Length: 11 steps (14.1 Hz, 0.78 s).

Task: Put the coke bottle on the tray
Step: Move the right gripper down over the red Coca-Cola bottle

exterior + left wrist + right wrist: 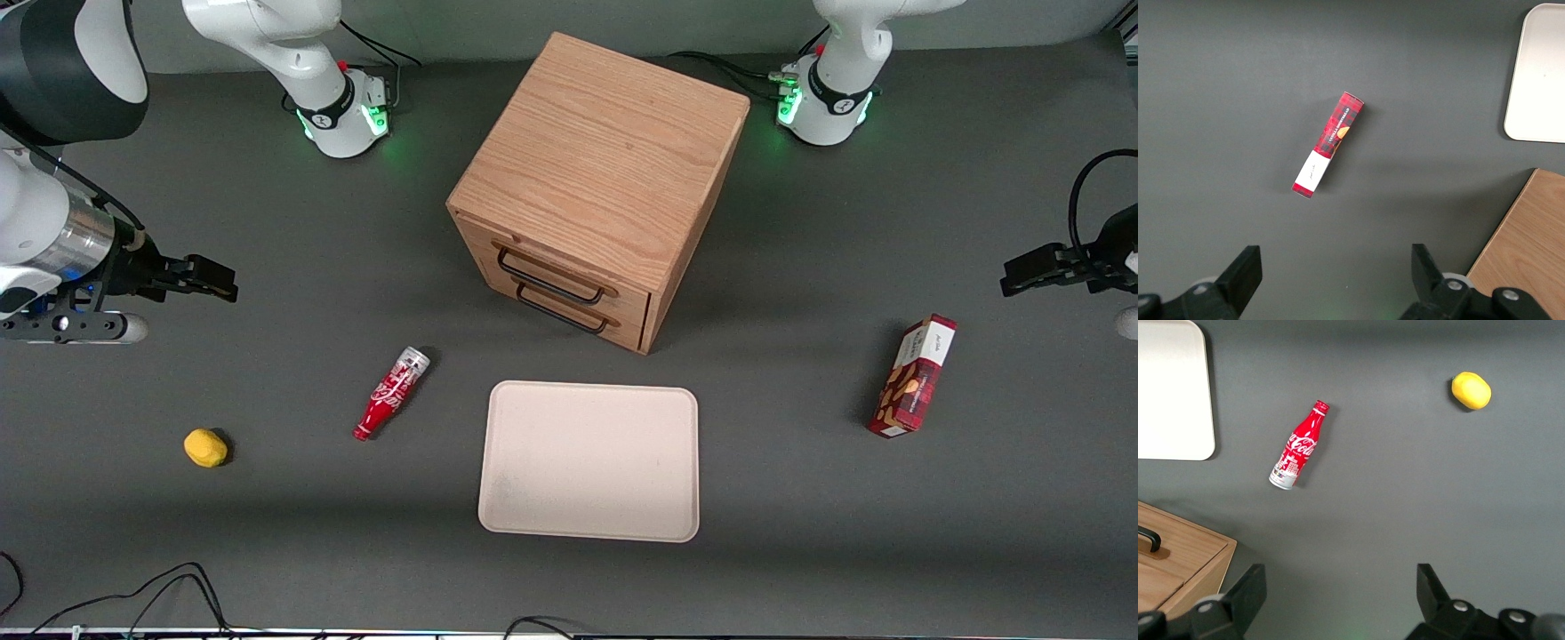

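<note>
My end effector (213, 280) hangs high over the working arm's end of the worktop (267, 551), well apart from everything. Fingers spread wide, holding nothing; the right wrist view shows bare worktop between the two fingertips (1428, 583).

Sweeping the front view, left to right:
- Lemon (205, 447), small, yellow, alone near the working arm's end.
- Coke bottle (391, 394), lying on its side on the worktop, not on the tray. Silver base toward the drawer chest, red neck pointing nearer the front camera. Near the tray's edge, not touching.
- Drawer chest (600, 182), wooden, two black handles, just farther from the front camera than the tray.
- Tray (590, 460), cream, nothing on it.
- Snack box (913, 376), red, toward the parked arm's end.

Risks as I judge them: the bottle is round and lying down, so a poorly centred pinch could roll it. Closing on the tapered neck could let it slip out. Laid flat on the tray, it may roll against the low rim.

View differences: the right wrist view shows the bottle's white lettering and cap clearly, plus the lemon and a tray corner, but not the snack box. The left wrist view shows the snack box, not the bottle.
</note>
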Available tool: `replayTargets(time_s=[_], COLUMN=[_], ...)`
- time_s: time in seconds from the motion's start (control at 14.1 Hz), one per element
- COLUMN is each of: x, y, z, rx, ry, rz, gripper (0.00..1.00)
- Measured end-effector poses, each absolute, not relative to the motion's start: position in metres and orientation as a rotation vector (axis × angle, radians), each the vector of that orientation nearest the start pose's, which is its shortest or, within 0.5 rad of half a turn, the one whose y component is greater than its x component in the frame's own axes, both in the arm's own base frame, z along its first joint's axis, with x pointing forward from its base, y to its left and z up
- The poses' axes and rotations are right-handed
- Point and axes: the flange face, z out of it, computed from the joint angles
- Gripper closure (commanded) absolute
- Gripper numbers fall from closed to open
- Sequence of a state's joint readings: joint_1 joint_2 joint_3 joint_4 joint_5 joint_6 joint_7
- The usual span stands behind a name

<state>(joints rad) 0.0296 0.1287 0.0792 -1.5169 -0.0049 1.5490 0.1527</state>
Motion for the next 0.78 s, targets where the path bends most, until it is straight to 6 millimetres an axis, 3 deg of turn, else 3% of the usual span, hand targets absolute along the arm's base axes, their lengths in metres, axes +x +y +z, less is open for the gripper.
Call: replayTargets(time_s=[0.35, 0.57, 0.78], x=[0.585, 0.585, 0.592], y=[0.059, 0.059, 0.07], z=[0.573, 0.57, 0.547], rx=[-3.144, -3.141, -3.134], ry=[0.073, 0.161, 0.299], rz=[0.166, 0.187, 0.25], gripper=[0.0, 0.0, 0.0])
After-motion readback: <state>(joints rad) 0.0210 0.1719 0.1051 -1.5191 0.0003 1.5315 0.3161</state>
